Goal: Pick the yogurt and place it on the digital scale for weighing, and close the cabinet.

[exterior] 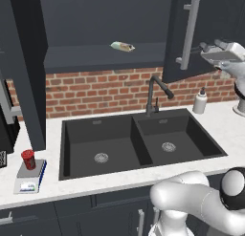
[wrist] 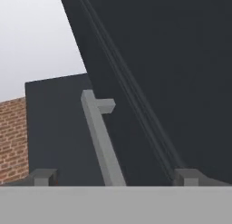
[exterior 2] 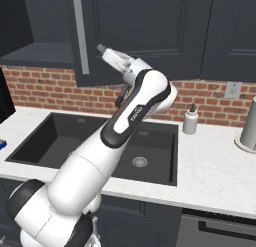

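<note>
Standing upright, yogurt [exterior: 28,159] on digital scale [exterior: 30,177]

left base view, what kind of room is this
A kitchen, by the look of it, and a rendered one. A dark double sink with a black faucet is set in a pale counter against a brick backsplash, with dark wall cabinets above and a digital scale beside the sink.

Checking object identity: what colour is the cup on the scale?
Red, with a dark label: the yogurt, clearest in the left base view.
</note>
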You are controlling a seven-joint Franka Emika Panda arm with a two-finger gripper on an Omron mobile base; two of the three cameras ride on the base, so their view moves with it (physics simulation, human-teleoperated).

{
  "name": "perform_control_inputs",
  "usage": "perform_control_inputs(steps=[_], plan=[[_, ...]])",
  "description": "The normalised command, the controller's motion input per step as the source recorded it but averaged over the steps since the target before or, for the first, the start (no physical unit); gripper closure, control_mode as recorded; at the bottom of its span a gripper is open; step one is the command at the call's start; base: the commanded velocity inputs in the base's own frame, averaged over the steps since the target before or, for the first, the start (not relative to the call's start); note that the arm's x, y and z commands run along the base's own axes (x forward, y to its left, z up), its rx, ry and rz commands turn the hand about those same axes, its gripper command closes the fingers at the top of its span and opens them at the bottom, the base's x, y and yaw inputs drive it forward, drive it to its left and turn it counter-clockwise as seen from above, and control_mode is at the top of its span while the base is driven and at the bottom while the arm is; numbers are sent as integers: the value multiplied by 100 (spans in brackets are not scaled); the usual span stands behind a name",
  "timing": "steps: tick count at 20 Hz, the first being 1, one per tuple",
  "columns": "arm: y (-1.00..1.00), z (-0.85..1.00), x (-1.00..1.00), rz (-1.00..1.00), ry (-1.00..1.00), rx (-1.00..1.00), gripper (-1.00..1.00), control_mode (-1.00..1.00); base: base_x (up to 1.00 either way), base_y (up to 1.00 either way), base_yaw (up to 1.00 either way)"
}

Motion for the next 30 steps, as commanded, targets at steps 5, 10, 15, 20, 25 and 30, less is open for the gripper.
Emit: perform_control_inputs(steps=[5,10,15,20,25,30], plan=[[71,-21,94,-30,3,-8,-100,-100,0,0,0],[50,-27,100,-25,3,-6,-100,-100,0,0,0],[13,-10,90,-20,2,-4,-100,-100,0,0,0],[0,-11,75,-16,3,0,-100,-100,0,0,0],[0,-16,86,-16,2,0,-100,-100,0,0,0],[-1,-4,-7,-10,-3,0,-100,-100,0,0,0]])
